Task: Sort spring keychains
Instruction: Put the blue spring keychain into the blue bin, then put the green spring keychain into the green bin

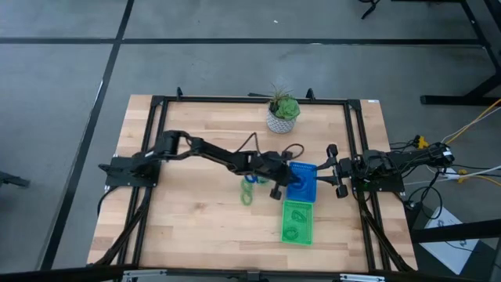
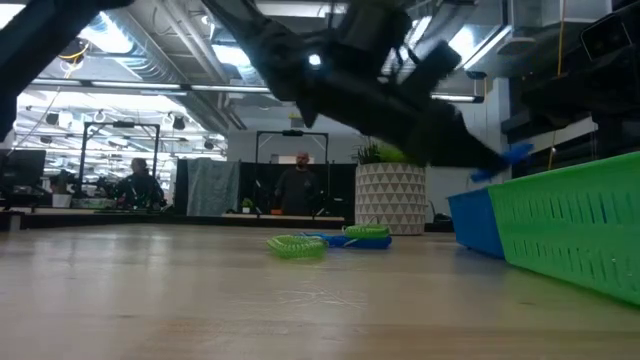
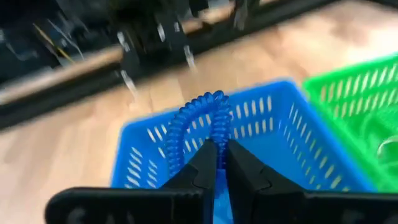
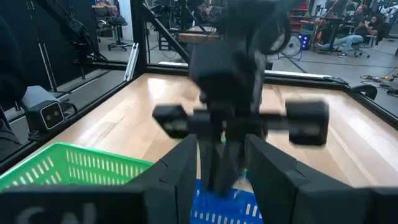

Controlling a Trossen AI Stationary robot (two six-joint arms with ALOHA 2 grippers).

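My left gripper (image 3: 216, 163) is shut on a blue spring keychain (image 3: 200, 119) and hovers over the blue tray (image 3: 261, 124), reaching in from the table's left (image 1: 278, 186). In the low view the blue keychain (image 2: 505, 157) shows above the blue tray (image 2: 475, 220). More spring keychains, green (image 2: 295, 245) and blue (image 2: 345, 241), lie flat on the table left of the trays (image 1: 249, 189). The green tray (image 1: 297, 222) sits on the near side of the blue tray (image 1: 302, 182) and holds green coils. My right gripper (image 4: 217, 177) waits open at the table's right (image 1: 333, 168). My left gripper pinches the blue spring keychain between its two fingers at the ends of the coil (image 3: 214, 142). The coil stands out beyond the fingertips as an arched loop (image 3: 205, 102). It is lifted clear, above the blue tray.
A potted plant in a white pot (image 1: 282, 114) stands near the table's far edge. A black cable (image 1: 291, 149) lies between it and the trays. A black frame (image 1: 156, 141) runs around the table. People (image 2: 300, 185) stand in the room beyond.
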